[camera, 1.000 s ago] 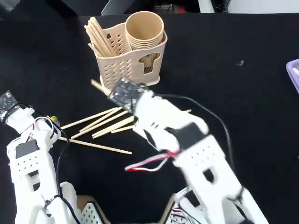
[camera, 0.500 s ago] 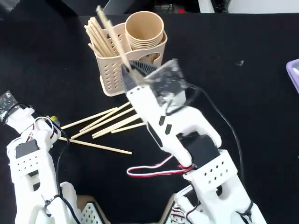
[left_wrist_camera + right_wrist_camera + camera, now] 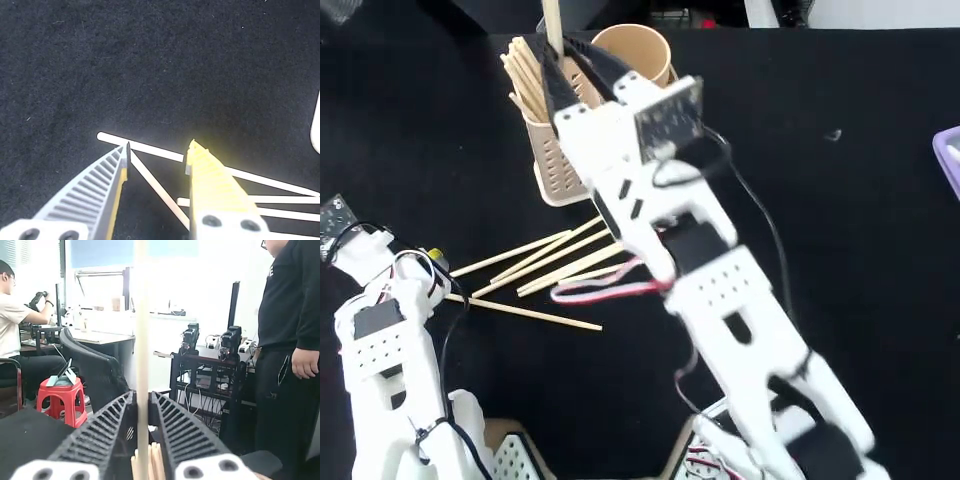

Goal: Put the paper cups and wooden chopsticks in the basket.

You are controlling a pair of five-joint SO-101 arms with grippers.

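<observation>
- The right pincer is clenched on one chopstick, gripping it low so it stands upright. That suits a straight drop into a slot.
- It hangs above the basket, over the side where stowed chopsticks lean. The paper cups sit stacked in the other compartment.
- The left pincer is released, its fingers spread above the loose chopsticks on the tabletop, probably lined up for another pick.
</observation>
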